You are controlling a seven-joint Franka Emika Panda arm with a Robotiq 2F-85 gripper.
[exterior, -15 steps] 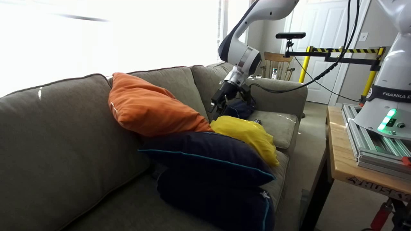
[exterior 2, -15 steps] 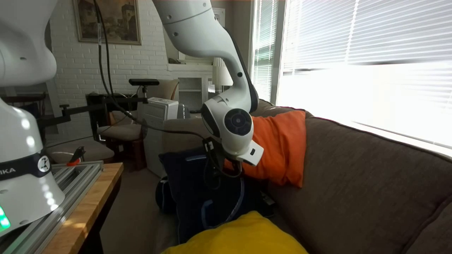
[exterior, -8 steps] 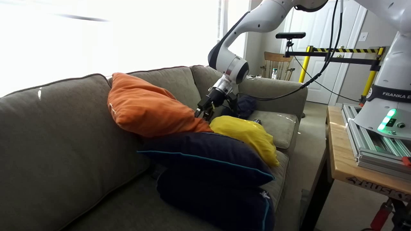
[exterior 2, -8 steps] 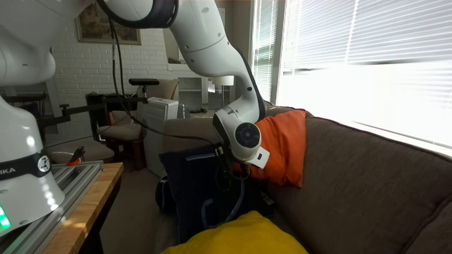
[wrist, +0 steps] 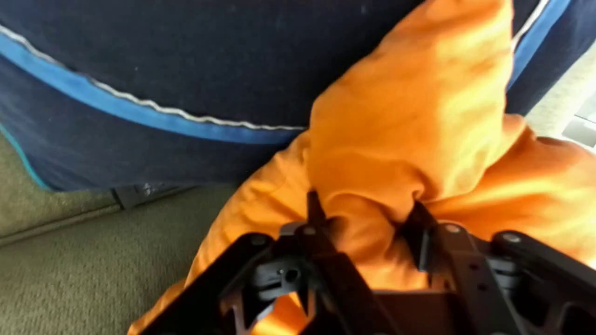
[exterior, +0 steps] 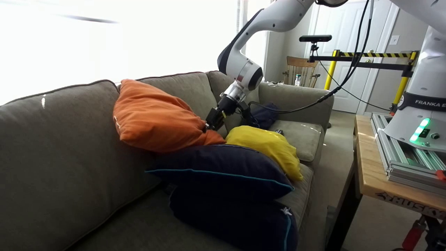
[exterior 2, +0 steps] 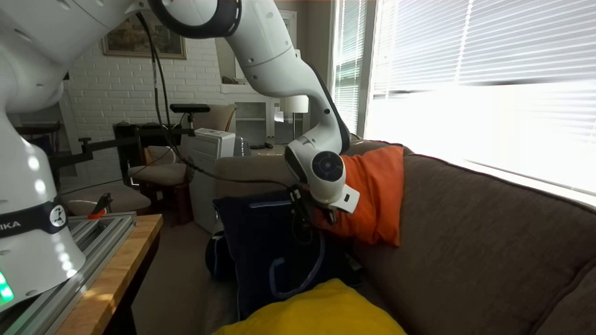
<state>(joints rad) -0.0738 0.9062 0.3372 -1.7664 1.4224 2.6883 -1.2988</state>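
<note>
Sofa (wrist: 116,274) lies at eight o'clock in the wrist view, navy pillow (wrist: 233,60) at eleven, and orange pillow (wrist: 409,111), overlapping the navy, from one round to seven. Just below the centre, the gripper (wrist: 365,203) meets the orange pillow, fingers (wrist: 317,214) partway apart, a fold bunched between; whether they pinch it, I cannot tell. Taking hold seems the step in hand; the next move calls for a sure squeeze.

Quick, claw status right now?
Claw: jaws apart, fabric of the orange pillow bunched between them; whether it's clamped or just pressed in cannot be told.
</note>
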